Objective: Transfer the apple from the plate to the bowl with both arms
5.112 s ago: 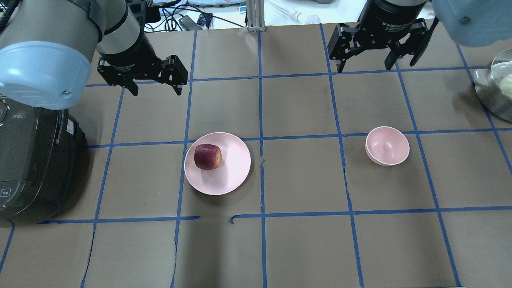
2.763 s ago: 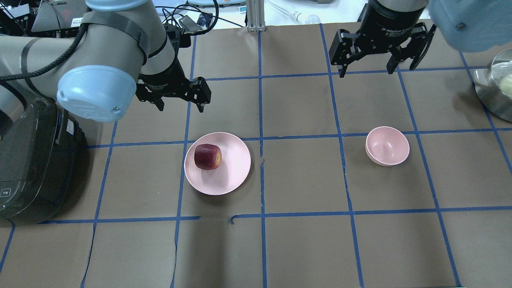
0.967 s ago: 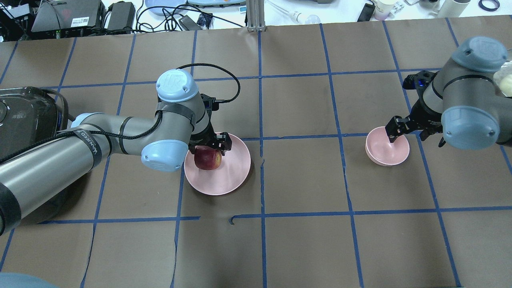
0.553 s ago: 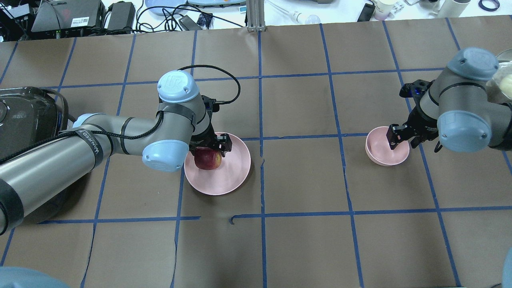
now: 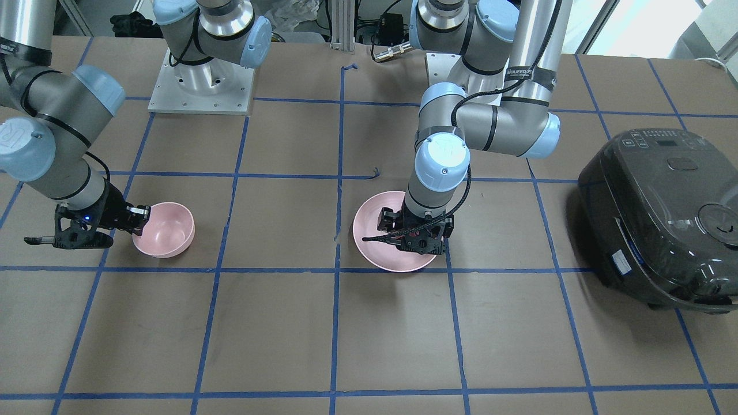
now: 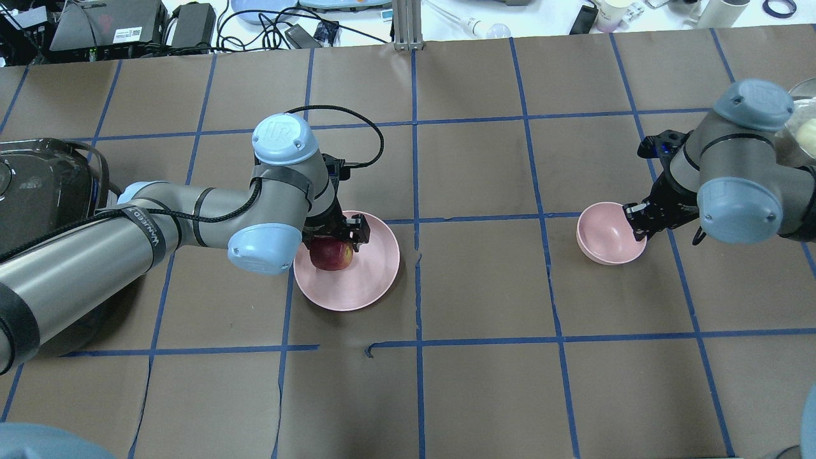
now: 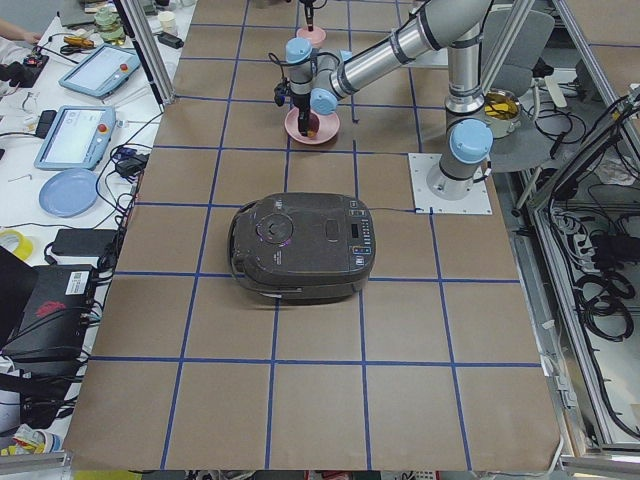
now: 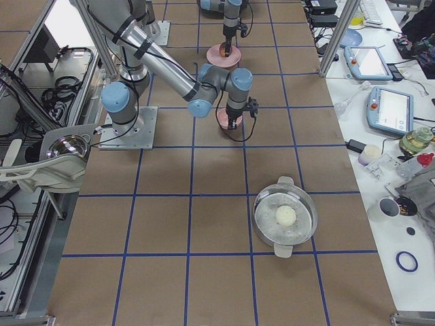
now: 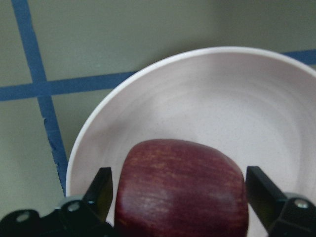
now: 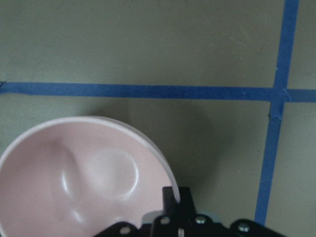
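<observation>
The dark red apple (image 6: 331, 256) lies on the left part of the pale pink plate (image 6: 373, 274). My left gripper (image 6: 333, 239) is down over the apple, open, one finger on each side. In the left wrist view the apple (image 9: 180, 190) sits between the fingers (image 9: 101, 190) with small gaps, on the plate (image 9: 222, 98). The small pink bowl (image 6: 602, 233) stands to the right. My right gripper (image 6: 637, 226) is shut on its right rim. The right wrist view shows the pinched rim of the bowl (image 10: 74, 187). In the front view the left gripper (image 5: 418, 239) hides the apple.
A black rice cooker (image 6: 38, 191) stands at the table's left end, close behind my left arm. A steel pot (image 8: 285, 216) with a pale round thing inside stands at the right end. Blue tape lines grid the brown table cover.
Both arms came down from the far side. The left gripper settled around the apple. The right gripper closed on the bowl's rim, and the bowl shifted slightly left.
</observation>
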Robot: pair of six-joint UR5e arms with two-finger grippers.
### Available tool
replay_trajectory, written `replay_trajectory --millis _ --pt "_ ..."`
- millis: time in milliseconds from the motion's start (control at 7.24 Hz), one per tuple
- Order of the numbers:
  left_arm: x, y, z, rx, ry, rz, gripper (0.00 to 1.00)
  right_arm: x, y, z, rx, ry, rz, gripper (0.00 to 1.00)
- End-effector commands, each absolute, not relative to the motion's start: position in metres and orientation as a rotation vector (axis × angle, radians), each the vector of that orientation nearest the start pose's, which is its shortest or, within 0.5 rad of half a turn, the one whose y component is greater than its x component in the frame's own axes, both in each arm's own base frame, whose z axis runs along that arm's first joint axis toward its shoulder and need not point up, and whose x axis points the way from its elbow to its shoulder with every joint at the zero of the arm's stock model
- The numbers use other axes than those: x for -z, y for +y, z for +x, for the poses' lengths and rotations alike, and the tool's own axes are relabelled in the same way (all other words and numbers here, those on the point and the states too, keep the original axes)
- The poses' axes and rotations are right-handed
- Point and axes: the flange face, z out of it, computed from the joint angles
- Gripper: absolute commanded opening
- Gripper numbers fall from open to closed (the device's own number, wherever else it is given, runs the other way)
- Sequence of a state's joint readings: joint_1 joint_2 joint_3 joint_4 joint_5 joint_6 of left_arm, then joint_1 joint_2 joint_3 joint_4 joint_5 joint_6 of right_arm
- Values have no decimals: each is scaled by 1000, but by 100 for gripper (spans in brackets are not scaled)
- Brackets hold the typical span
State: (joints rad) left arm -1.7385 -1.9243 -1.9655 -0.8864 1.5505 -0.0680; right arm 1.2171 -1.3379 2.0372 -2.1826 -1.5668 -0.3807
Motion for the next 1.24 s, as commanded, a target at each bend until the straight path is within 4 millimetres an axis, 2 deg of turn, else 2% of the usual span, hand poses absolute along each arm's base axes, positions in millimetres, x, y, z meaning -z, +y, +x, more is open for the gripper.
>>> replay_trajectory --millis 0,138,276,414,691,829,1105 --pt "-191 -491 -221 -105 3151 173 85 -222 -506 -45 -111 3106 -19 0" --pt "-192 -491 -220 -107 3151 173 62 -228 -510 -41 -91 3104 -9 0" --pt "-195 -492 -220 -100 3150 171 47 -235 -517 -25 -63 3070 65 0" --pt "-199 -493 -220 -88 3150 171 38 -236 -518 11 -52 3046 74 0" --pt "-203 -495 -220 -74 3154 171 27 -242 -515 101 -35 3050 91 0" --pt "-208 -494 -220 -60 3155 171 21 -243 -512 129 -39 3050 118 0" --pt "-218 -494 -221 -37 3179 168 18 -233 -497 160 -88 3054 39 0"
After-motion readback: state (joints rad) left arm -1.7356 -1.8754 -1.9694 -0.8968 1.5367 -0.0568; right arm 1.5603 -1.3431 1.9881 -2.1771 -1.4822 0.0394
